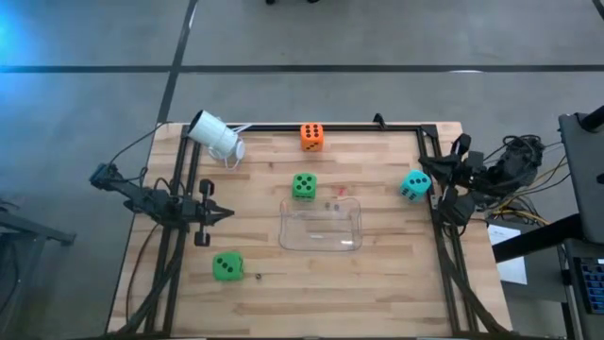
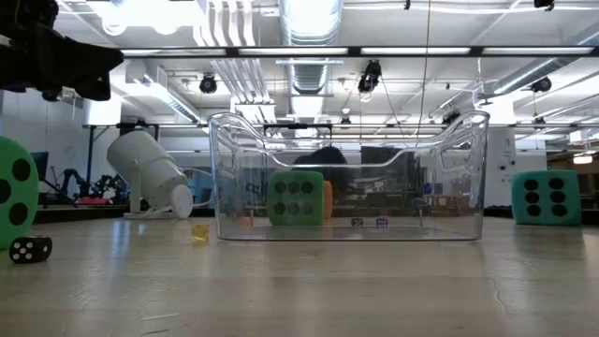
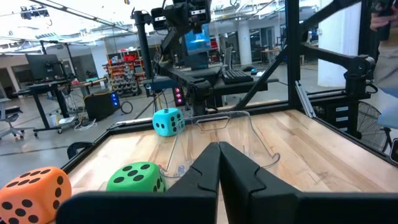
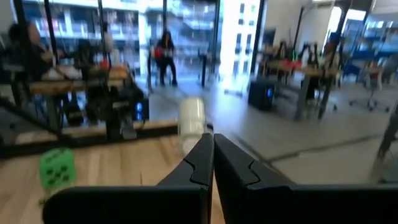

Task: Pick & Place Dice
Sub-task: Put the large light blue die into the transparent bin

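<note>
Four dice rest on the table. The orange die (image 1: 312,137) sits near the far edge, one green die (image 1: 303,186) lies just beyond the clear container (image 1: 322,227), the other green die (image 1: 226,267) is near the left front, and the teal die (image 1: 415,185) is at the right. My left gripper (image 1: 229,214) is shut, hovers left of the container and points right; its wrist view shows its tips (image 3: 219,146) before the green die (image 3: 135,177) and teal die (image 3: 168,121). My right gripper (image 1: 442,179) is shut beside the teal die, and its tips (image 4: 212,138) point left.
A white cylindrical camera (image 1: 216,137) lies tilted at the far left corner. A tiny black die (image 2: 30,249) sits by the near green die (image 2: 17,192). Black rails (image 1: 330,127) frame the far and side edges. Bare wood lies in front of the container.
</note>
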